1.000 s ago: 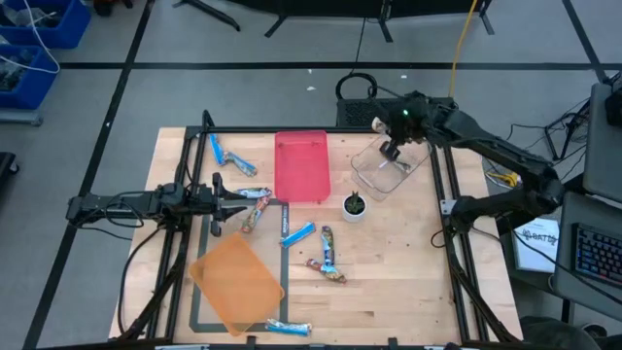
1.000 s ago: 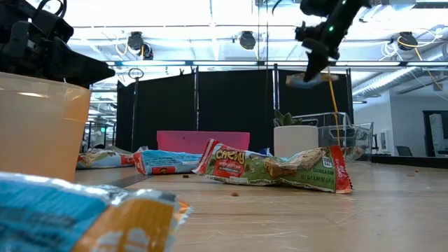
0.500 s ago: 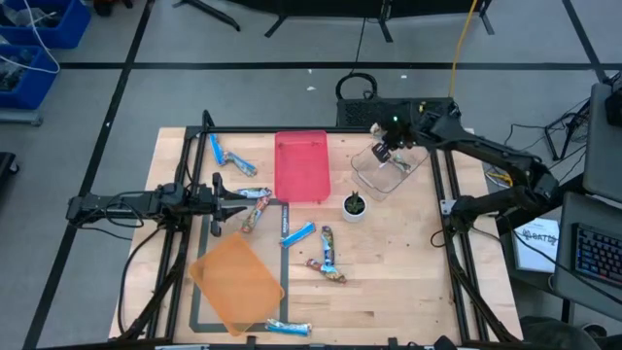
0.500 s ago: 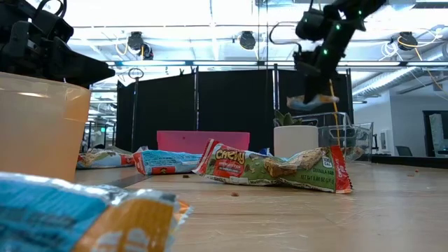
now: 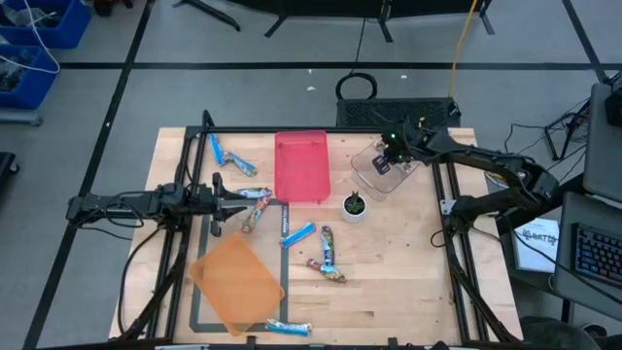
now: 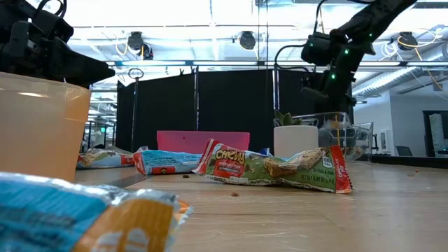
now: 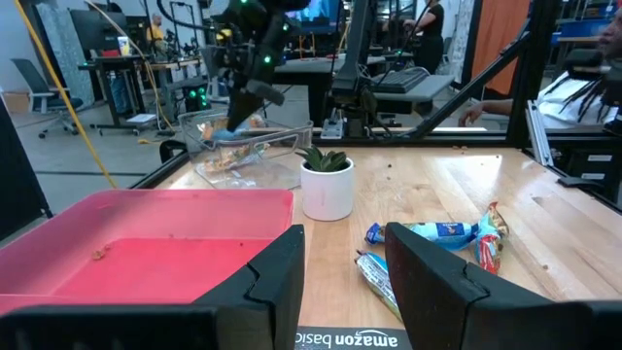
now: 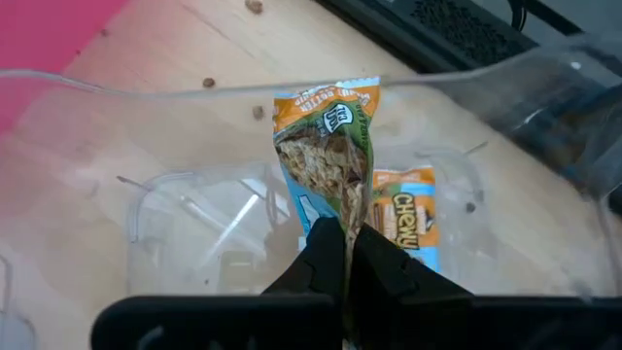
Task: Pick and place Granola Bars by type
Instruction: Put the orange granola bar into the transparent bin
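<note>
Nearest us, loose Granola Bars (image 5: 327, 248) lie scattered on the table (image 5: 408, 282) between an orange bin (image 5: 236, 282) and a pink tray (image 5: 300, 165), apparently still unsorted. The left gripper (image 7: 342, 262) hovers parted near the pink tray's front edge, holding nothing; we judge it is waiting. Farther back, past the potted plant (image 5: 355, 205), the right gripper (image 8: 345, 255) is pinched on a tan-orange bar (image 8: 330, 146) over the clear container (image 5: 384, 167), where a bar (image 8: 406, 219) already lies, presumably the same type.
</note>
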